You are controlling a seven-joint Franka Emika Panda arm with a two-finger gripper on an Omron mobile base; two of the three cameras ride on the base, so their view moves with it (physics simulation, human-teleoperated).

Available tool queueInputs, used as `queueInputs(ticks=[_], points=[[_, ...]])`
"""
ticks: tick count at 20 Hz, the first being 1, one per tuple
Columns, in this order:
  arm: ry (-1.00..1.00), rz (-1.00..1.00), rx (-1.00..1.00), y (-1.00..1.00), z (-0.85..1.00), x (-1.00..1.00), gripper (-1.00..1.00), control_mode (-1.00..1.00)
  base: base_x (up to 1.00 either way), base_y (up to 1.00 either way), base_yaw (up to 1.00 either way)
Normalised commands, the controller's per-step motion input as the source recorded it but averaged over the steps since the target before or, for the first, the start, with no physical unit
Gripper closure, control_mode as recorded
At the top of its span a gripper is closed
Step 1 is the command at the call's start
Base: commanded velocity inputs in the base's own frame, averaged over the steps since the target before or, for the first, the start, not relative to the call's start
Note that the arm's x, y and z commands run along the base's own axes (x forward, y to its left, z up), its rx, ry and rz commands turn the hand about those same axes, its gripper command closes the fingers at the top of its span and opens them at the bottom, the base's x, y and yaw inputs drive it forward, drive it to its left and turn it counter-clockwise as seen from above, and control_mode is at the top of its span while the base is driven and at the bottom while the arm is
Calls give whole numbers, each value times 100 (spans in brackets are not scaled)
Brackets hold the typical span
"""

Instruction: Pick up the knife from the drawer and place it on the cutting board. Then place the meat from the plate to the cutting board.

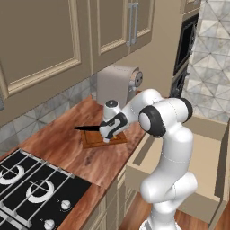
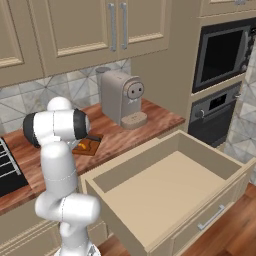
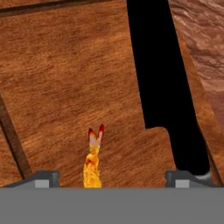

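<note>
My gripper [image 3: 116,179] stands open just above the reddish-brown cutting board [image 3: 65,78], fingertips [image 3: 43,179] wide apart. The small orange-yellow meat [image 3: 92,159] lies on the board between them, touching neither. The black-bladed knife [image 3: 162,87] rests on the board beside it. In the left base view the gripper [image 1: 107,136] hangs over the board [image 1: 94,141] and the knife's blade [image 1: 87,128] sticks out past the board's left edge. From the right, the meat [image 2: 81,146] shows on the board [image 2: 94,145] behind my arm. The wide beige drawer [image 2: 160,190] stands pulled out and empty. The plate is out of view.
A beige coffee machine [image 1: 117,83] stands on the wooden counter just behind the board. A black stove [image 1: 31,184] lies at the counter's left end. The open drawer [image 1: 202,152] juts out beside my base. A built-in oven [image 2: 220,55] sits below a microwave.
</note>
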Motion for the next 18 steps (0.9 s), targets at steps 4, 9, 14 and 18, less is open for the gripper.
queueInputs(ticks=[4,9,14,18], points=[[0,0,0,0,7,-3,-100,-100,0,0,0],[0,-1,0,0,4,-18,-100,-100,0,0,0],[0,-3,0,-1,11,-29,-100,-100,0,0,0],[0,-4,1,-16,19,-31,-100,-100,0,0,0]])
